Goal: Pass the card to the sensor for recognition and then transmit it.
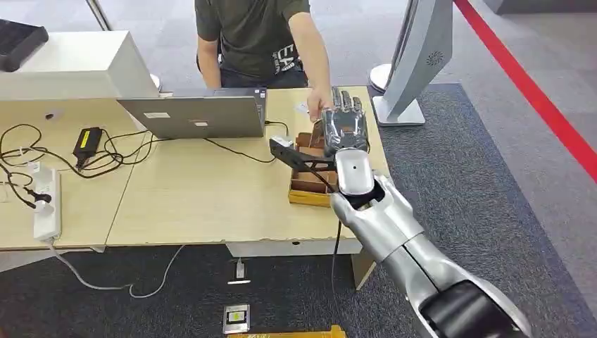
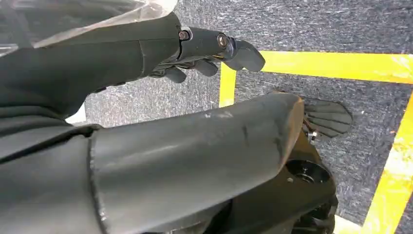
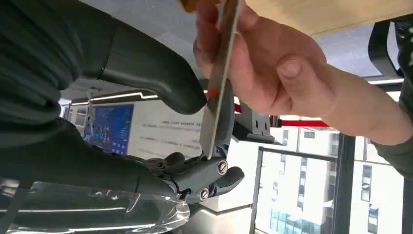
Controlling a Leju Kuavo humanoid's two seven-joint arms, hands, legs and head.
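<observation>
My right hand (image 1: 345, 123) is raised over the far right corner of the table (image 1: 197, 204), above a wooden box (image 1: 308, 191). In the right wrist view a thin card (image 3: 217, 92) stands edge-on, pinched between my thumb (image 3: 165, 85) and a dark finger (image 3: 225, 114). A person's hand (image 3: 272, 73) also grips the card's other end. A small black camera bracket on my right wrist juts out to the left. My left hand (image 2: 204, 48) hangs over the carpet, fingers apart and holding nothing.
The person (image 1: 253, 35) sits behind the table. A laptop (image 1: 197, 116), a black power adapter (image 1: 86, 143) with tangled cables and a white power strip (image 1: 46, 204) lie on the left. A white stand (image 1: 415, 63) rises beside the table's right end.
</observation>
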